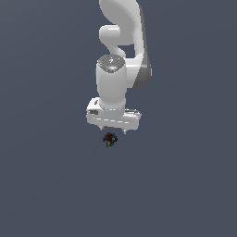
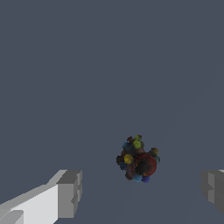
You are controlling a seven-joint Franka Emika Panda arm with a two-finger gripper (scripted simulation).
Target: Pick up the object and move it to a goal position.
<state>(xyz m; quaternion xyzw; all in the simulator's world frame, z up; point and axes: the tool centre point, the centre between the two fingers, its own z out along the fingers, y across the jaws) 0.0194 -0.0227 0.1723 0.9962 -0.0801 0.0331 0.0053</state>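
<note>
The object (image 1: 109,139) is a tiny dark lump with red, green and yellow specks, lying on the grey floor just below the white arm's hand in the exterior view. In the wrist view the object (image 2: 138,159) sits between the two grey fingertips, a little beyond their tips. My gripper (image 1: 113,130) hangs above it, pointing down, and stands open with nothing between its fingers (image 2: 69,193). The gripper (image 2: 140,192) has a wide gap, far wider than the lump.
A plain grey floor (image 1: 46,185) fills both views. The white arm (image 1: 121,41) rises from the hand toward the upper edge of the exterior view.
</note>
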